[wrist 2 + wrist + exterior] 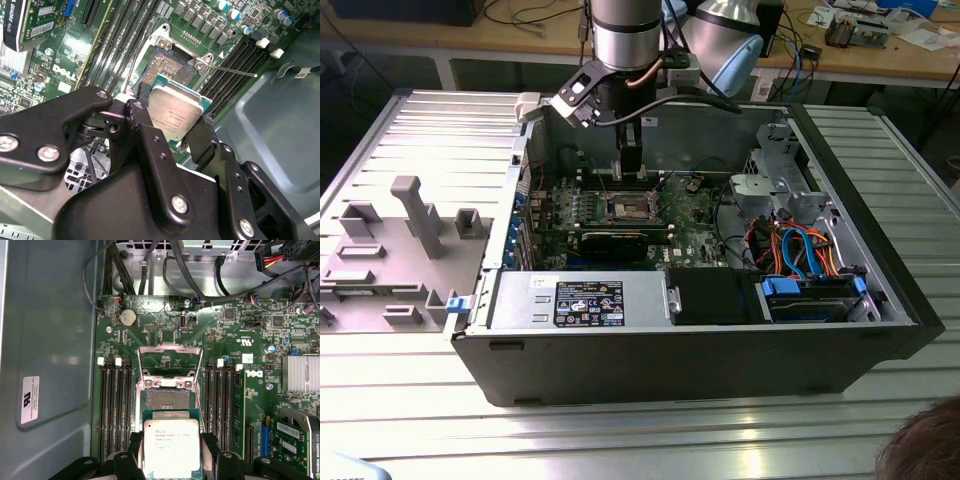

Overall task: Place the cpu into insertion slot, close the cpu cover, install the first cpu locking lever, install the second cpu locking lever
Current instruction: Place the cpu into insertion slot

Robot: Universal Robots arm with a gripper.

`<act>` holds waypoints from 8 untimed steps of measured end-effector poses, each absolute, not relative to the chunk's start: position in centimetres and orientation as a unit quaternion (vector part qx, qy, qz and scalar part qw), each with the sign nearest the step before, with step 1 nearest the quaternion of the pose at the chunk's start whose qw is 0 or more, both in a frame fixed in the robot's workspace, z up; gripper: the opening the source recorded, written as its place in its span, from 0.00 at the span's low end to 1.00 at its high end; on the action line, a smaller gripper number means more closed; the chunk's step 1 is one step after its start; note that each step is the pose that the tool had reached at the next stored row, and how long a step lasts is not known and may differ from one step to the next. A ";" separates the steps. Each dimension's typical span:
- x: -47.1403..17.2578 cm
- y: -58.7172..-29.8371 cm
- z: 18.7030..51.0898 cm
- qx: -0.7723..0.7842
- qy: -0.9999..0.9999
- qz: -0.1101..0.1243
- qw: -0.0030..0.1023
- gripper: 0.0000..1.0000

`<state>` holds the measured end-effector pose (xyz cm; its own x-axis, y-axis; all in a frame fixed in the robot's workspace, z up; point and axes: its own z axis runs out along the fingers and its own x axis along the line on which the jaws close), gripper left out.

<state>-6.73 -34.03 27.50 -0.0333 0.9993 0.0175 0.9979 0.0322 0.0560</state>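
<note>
My gripper [630,165] reaches down into the open computer case [880,290] and is shut on the cpu [171,447], a flat square chip with a silver-grey top, held by two opposite edges. In both wrist views the cpu [176,111] hovers just above and slightly off the insertion slot [167,399], whose pin field [167,67] lies bare. The cpu cover [170,348], a thin silver frame, stands swung open at the slot's far side. A thin locking lever [232,71] sticks out loose beside the slot. My gripper's fingers [137,107] press against the chip's sides.
Memory slots [116,405] flank the slot on both sides. A long black expansion card [625,238] and a finned heat sink [300,372] lie nearby. Cables [800,250] and drive bays fill the exterior view's right. A person's head [930,450] shows at the corner.
</note>
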 end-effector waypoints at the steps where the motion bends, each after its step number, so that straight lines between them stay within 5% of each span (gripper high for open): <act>1: -6.7 -34.0 27.5 0.695 0.718 0.026 0.013 0.55; 8: -6.7 -34.0 27.2 0.695 0.718 0.026 0.013 0.55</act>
<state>-6.73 -34.03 27.25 -0.0333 0.9993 0.0175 0.9979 0.0323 0.0560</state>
